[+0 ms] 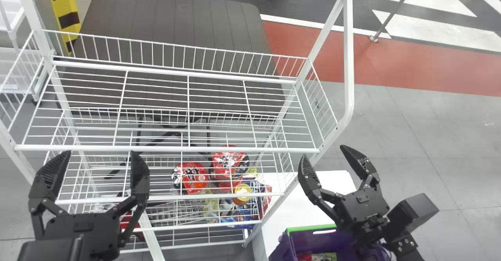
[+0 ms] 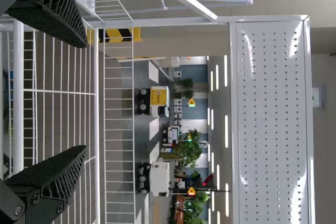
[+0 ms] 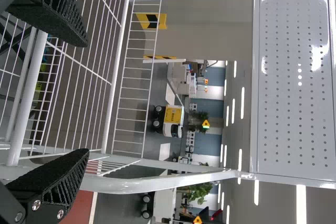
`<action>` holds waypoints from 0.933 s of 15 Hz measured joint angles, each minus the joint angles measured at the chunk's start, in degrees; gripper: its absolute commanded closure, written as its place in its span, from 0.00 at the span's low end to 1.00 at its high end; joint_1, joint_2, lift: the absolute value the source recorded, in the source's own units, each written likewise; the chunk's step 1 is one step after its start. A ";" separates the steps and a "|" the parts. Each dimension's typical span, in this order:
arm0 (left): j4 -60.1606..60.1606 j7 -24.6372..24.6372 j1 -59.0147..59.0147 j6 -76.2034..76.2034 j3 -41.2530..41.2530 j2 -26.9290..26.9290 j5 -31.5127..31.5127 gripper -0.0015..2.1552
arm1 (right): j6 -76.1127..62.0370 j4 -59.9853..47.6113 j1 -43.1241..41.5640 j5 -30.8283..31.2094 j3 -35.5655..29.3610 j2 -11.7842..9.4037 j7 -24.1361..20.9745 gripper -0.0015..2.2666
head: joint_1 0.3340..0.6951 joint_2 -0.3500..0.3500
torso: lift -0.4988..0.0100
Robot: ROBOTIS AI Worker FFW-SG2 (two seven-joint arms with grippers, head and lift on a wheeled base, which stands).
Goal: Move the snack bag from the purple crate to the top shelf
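Lower edge of the head view, right of centre: purple crate with green rim, on the white desk. Red and green packaging just visible inside, cut off by the frame; the snack bag is presumably among it, which piece cannot be told.

Handling (estimate): light, soft, film probably slippery, contents likely crushable. Best hold is a crimped end or a gathered fold, moderate squeeze, lifted straight up; a pinch across the full middle risks crumbling the contents.

Right gripper, right of centre, above the crate side: fingers spread, nothing between them. Left gripper, lower left, parked in front of the rack: also spread and empty. The right one seems the natural choice, being nearer the crate. Next move, as judged: lower it into the crate.

Target taken as the uppermost wire tier, left and centre of frame, with a low fence at its back. Its front rail and the bent white post, upper right, stand in the way of a direct swing; bag to be raised clear of both. Red packs on a lower tier, centre bottom, not to be confused with the target bag. Transfer not yet begun
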 measured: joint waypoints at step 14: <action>0.37 0.86 0.34 -1.18 -0.18 0.34 -0.31 0.06 | 5.23 -1.20 0.47 -0.88 -0.81 -0.34 0.07 0.04 | 1.00 0.06 | 0.98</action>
